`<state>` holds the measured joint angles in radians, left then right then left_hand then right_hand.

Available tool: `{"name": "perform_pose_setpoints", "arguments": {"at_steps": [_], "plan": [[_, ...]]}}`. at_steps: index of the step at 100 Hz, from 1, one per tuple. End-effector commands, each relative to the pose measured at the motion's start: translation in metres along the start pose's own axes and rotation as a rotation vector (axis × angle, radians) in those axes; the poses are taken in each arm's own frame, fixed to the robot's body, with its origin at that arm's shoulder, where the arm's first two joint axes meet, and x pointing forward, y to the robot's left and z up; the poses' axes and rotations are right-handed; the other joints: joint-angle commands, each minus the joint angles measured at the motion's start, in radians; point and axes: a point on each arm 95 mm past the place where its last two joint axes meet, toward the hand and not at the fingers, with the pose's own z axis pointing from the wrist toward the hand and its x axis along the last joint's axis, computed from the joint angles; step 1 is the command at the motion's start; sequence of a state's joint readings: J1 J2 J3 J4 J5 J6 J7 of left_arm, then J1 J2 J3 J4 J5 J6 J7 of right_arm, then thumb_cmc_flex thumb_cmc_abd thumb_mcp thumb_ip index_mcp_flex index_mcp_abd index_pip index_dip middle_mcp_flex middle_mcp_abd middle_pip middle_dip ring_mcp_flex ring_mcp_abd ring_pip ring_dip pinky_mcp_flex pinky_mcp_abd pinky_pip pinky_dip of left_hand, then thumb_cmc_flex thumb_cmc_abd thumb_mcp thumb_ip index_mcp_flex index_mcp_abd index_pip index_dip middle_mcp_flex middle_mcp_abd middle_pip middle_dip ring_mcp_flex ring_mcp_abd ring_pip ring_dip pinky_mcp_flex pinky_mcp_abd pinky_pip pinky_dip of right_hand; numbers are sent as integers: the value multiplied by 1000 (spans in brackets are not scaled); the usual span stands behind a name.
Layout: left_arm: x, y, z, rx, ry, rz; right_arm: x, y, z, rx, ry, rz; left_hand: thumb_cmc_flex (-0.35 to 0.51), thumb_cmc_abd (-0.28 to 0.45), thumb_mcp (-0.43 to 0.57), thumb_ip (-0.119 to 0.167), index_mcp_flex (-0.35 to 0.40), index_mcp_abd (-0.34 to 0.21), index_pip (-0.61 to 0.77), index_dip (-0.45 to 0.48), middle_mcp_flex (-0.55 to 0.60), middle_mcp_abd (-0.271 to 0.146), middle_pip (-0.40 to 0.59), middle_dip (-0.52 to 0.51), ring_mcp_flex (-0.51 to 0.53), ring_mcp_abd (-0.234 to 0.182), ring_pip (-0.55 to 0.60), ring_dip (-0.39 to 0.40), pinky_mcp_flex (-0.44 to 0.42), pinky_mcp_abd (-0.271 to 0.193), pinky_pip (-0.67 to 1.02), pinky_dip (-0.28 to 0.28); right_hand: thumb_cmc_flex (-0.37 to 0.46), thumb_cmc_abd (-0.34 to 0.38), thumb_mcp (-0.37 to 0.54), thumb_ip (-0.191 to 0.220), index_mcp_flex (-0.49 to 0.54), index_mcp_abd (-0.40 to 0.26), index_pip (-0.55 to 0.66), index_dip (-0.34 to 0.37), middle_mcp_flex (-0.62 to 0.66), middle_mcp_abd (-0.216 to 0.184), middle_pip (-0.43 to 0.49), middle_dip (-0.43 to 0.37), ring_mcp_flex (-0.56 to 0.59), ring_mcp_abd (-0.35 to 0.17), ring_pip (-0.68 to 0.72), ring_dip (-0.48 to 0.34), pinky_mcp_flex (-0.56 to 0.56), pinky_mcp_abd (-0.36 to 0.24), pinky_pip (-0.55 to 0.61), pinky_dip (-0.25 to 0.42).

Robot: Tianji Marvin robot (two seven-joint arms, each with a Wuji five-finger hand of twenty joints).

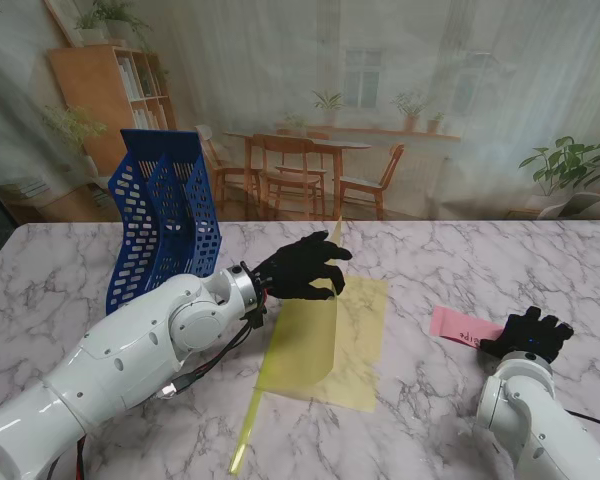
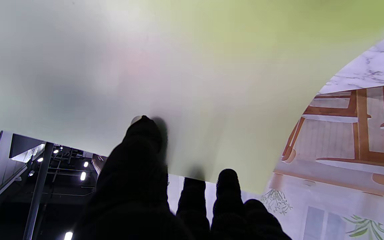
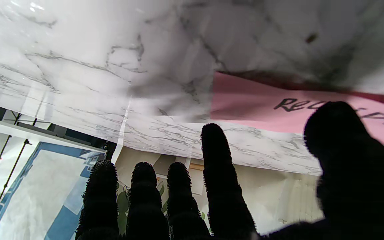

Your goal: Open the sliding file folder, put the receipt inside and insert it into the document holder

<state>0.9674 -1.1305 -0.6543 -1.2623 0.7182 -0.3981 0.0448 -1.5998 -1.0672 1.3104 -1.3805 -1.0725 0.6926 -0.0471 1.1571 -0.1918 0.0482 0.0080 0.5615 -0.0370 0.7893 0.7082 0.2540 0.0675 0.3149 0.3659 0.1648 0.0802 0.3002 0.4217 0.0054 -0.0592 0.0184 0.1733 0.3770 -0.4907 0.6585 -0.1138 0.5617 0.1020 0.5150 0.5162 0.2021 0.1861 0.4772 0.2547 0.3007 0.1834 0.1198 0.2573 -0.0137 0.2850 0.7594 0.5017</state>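
Note:
The yellow see-through file folder (image 1: 355, 345) lies flat in the middle of the marble table (image 1: 70, 290). Its top cover (image 1: 305, 340) is lifted and curls upward. My left hand (image 1: 302, 268) is shut on the cover's upper edge; in the left wrist view the thumb (image 2: 143, 136) presses one face of the cover (image 2: 192, 66) and the other fingers sit behind its rim. The pink receipt (image 1: 458, 323) lies to the right of the folder. My right hand (image 1: 532, 335) is open over its right end, fingers (image 3: 216, 156) spread just above the receipt (image 3: 252, 106).
The blue mesh document holder (image 1: 168, 215) stands upright at the far left of the table. A thin yellow slide bar (image 1: 248, 430) lies nearer to me than the folder. Bare marble (image 3: 112, 66) lies between the folder and the receipt.

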Motion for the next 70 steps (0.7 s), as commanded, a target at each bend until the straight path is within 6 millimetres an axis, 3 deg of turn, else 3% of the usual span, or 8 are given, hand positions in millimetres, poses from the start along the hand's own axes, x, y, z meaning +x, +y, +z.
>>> {"name": "perform_pose_setpoints", "arguments": {"at_steps": [1,39,59,64,66,70], "plan": [[0,1,1,-11,-1,0,2,-5,0,11,-9,-4,27,35,16,-13,27,54,50,39,13,13,-12,4,8,5,-15,1,-22,-20,-5,18,-23,15,1,-16,31,19,18,20,-31,12,21,2,-22,-3,39,-7,-16,-2,8,-9],[0,1,2,-8,0,-1,6,-10,1,33,-29,3,30,36,14,-12,28,52,51,39,13,15,-11,5,7,6,-15,1,-22,-21,-6,17,48,37,50,-14,101,-2,58,48,-29,16,52,15,-21,-3,60,-11,-12,-7,25,-19],[0,1,2,-10,3,-2,8,-13,2,34,-32,13,30,36,13,-12,26,51,49,39,11,15,-12,5,6,6,-15,1,-22,-22,-7,16,114,40,124,-20,156,-75,123,85,-4,13,76,24,-6,-4,87,-11,-5,-6,45,-31],[0,1,2,-11,3,-1,8,-13,2,33,-30,19,29,36,12,-12,28,51,50,39,12,15,-11,5,6,7,-14,1,-22,-22,-7,16,138,41,111,-65,164,-104,142,59,5,11,78,24,-6,-5,95,-13,-5,-6,52,-39],[0,1,2,-11,4,-1,8,-13,2,32,-28,23,29,36,12,-12,28,51,50,39,12,15,-12,5,6,6,-14,1,-22,-22,-7,16,160,42,94,-84,159,-119,193,1,12,9,79,26,-4,-5,100,-16,-5,-6,59,-49],[0,1,2,-10,4,-1,9,-13,2,30,-26,28,30,36,12,-12,27,50,50,39,12,15,-12,5,6,6,-15,1,-22,-22,-7,16,190,43,79,-105,156,-143,247,-46,22,8,80,28,-2,-5,104,-16,-5,-5,64,-56]]}}
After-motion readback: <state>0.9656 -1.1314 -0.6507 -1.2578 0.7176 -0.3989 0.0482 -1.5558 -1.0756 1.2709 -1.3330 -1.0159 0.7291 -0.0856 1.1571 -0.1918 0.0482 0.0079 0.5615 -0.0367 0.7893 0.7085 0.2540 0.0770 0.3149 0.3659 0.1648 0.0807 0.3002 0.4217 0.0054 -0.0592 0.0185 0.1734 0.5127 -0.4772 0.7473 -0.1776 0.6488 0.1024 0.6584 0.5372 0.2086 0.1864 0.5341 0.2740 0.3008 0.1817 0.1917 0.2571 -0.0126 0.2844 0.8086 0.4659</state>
